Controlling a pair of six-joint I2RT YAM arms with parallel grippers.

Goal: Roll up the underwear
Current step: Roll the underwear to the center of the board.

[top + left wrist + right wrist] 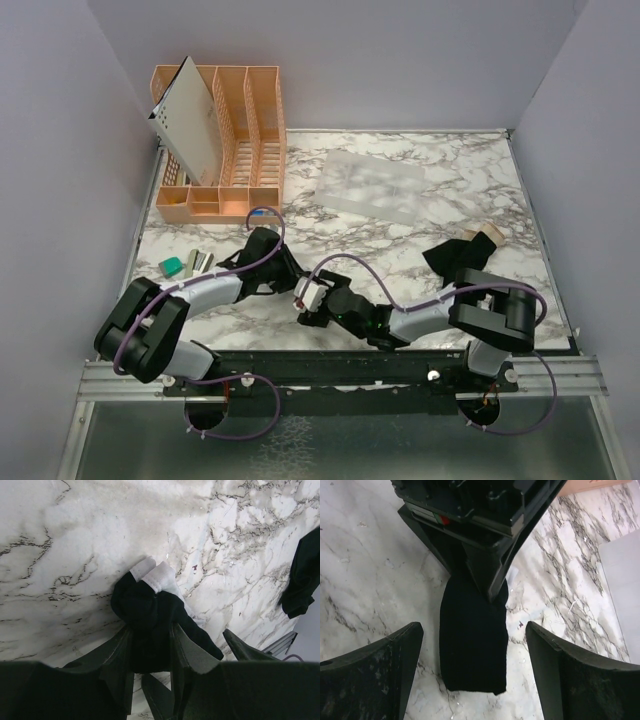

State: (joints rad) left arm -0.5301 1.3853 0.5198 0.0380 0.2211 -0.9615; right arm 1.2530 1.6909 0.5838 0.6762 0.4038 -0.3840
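Count: underwear, two. Grippers, two.

Held underwear (145, 610): black, folded into a narrow strip on the marble surface (330, 235), near the middle of its near edge. In the right wrist view its long axis runs straight away from the camera. The near end lies flat and squared off; the far end is under the left gripper (150, 630). In the left wrist view a bunched end with a white band pokes out past the fingertips, pointing away from that wrist.

Second underwear (460, 252): black, flat and crumpled, on the right side of the surface, well apart from the first. Its tan band (487, 235) is at the far right corner of the cloth.

Left gripper: clenched on the held underwear, one finger on each side of the cloth. The left arm lies low, reaching from its base at the near left toward the centre.

Right gripper (473, 630): released, fingers wide apart, one on each side of the strip's near end and touching neither edge. The right arm is folded leftward along the near edge, so the two grippers face each other just apart.

Elsewhere:
- One orange rack (230, 150) stands at the far left, with one white perforated panel (190, 115) leaning in it.
- One translucent sheet (372, 185) lies at far centre.
- One green item (172, 266) lies beside small grey items (200, 262) near the left arm; what they are is too small to tell.
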